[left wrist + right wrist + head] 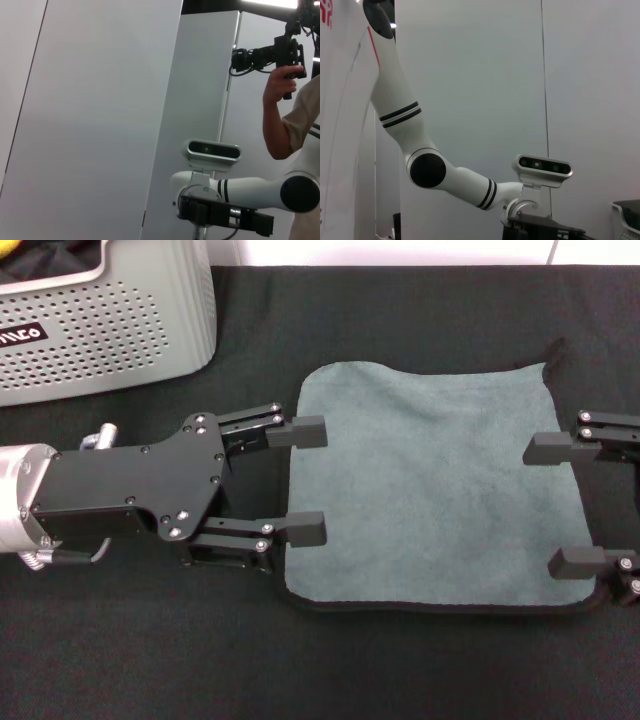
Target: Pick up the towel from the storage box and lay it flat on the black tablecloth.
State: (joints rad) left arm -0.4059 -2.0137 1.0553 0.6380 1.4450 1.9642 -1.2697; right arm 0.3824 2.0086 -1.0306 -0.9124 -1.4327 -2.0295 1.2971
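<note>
The black tablecloth (420,310) covers the whole work surface. The storage box (120,330) stands at its far left corner; its small black label (22,336) carries white letters, only partly legible as "nico". The towel (430,490) lies spread flat on the tablecloth, grey-green side up, black border showing along the near edge. The left gripper (308,480) sits at the towel's left edge, jaws apart and holding nothing. The right gripper (560,505) sits at the right edge, jaws likewise apart and empty.
</note>
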